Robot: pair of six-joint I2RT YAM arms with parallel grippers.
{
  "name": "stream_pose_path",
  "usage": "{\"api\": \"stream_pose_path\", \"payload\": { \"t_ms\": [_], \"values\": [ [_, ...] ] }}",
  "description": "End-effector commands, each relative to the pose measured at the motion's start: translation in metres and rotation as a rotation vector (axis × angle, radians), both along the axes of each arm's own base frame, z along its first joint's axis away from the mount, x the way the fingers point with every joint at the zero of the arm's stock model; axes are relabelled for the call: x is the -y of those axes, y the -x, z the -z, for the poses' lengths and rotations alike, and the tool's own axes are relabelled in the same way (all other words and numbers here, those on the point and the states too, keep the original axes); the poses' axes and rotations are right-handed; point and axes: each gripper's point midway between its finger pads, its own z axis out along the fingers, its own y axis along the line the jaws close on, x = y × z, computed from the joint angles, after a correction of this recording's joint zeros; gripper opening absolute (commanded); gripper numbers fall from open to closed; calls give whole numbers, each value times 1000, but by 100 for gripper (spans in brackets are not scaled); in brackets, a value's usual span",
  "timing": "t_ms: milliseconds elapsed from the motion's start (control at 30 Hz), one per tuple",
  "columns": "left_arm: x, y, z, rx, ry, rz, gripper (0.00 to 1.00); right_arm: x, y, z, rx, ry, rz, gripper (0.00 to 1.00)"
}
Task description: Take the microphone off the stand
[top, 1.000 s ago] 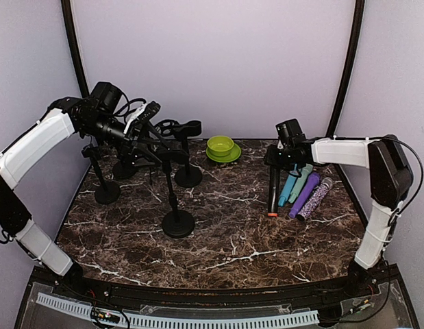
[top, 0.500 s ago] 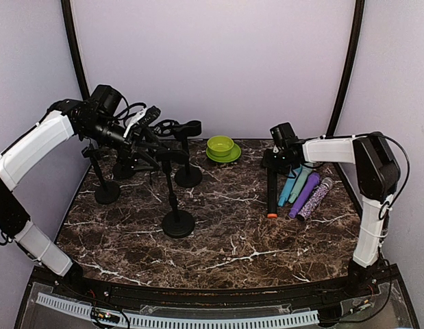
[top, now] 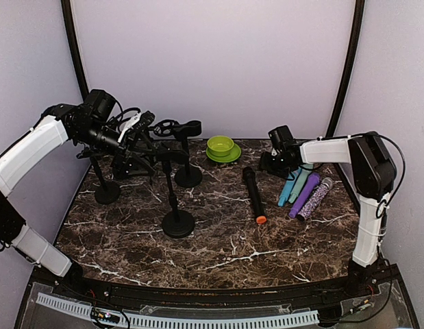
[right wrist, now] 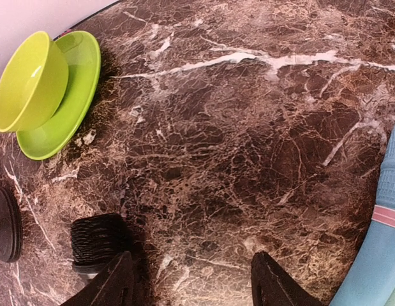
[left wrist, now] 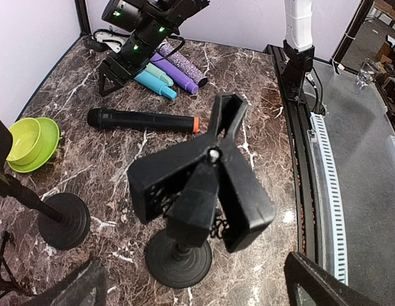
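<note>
Left gripper (top: 144,122): raised over the group of black stands at the table's left; jaws spread wide in the left wrist view, holding nothing.
Stand (top: 177,221): round base on the marble table (top: 218,253), thin upright post, well apart from the microphone.
Clip (left wrist: 203,185): the stand's spring clamp, framed between the left fingers; empty.
Bowl (top: 220,144): lime green, resting on a matching saucer at the back edge.
Microphone (top: 253,195): black, out of the stand, lying flat on the table between the stand and the right gripper; orange end cap toward the near edge, grille head toward the back.
Handling (judged): rigid, smooth, cylindrical and moderately light, so prone to roll; best pinched across the mid-barrel, clear of the mesh head.
Right gripper (right wrist: 192,284): low over the table just beside the grille head; fingers parted, nothing between them.
Coloured microphones (top: 304,188): blue, purple and glittered, lying side by side at far right.
Task status (judged): appears still in progress.
</note>
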Motion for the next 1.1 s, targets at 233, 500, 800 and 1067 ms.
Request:
{"api": "stream_pose_path", "payload": {
  "t_ms": [233,500,800,1067],
  "values": [
    [-6,4,-3,-5,9,-12,99,-67,27,-82,234,-35,-178,64],
    [-3,-3,-4,-6,12,-14,99,-195,114,-71,143,-253,-538,35],
    [-4,-5,-11,6,14,-22,99,-220,118,14,-78,-176,-488,6],
    [-4,-4,-14,9,19,-22,99,-185,102,31,-80,-80,-336,2]
  ]
}}
